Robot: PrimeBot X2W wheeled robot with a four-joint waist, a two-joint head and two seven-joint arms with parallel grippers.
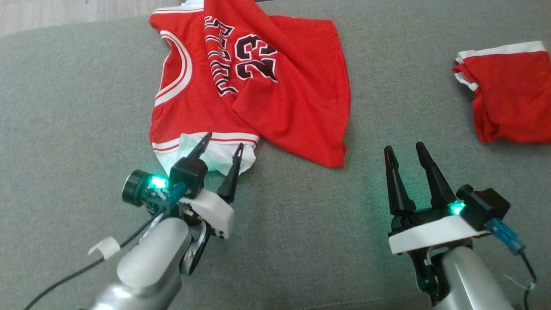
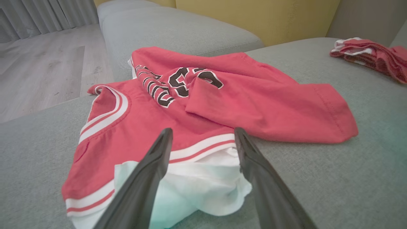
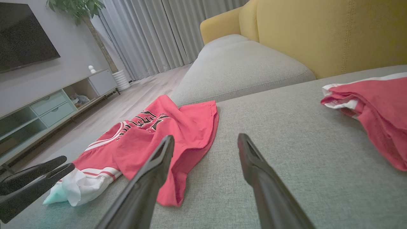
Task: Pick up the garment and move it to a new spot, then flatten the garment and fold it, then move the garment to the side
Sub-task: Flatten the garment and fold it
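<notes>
Count: two red garments and two hands, all on or over one grey sofa [image 1: 86, 107].

Item 1, the jersey [image 1: 258, 86], lay at 12 o'clock in the head view, well apart from the second garment [image 1: 508, 99] at 3 o'clock by the frame edge.

Writing: the number "23" was legible on the jersey in black with a white outline. A row of matching black letters ran beside it, but a fold crossed it and it could not be read with certainty.

Condition: the jersey was red with white-and-red striped trim at one opening and along the near hem. It was not flat; one panel was folded diagonally over the front, and white fabric bunched out at its 6 o'clock edge.

The left hand [image 1: 224, 141] was open, its fingers straddling that white fabric; contact could not be confirmed. The right hand [image 1: 404, 147] was open over bare sofa at the jersey's 4 o'clock, holding nothing.
</notes>
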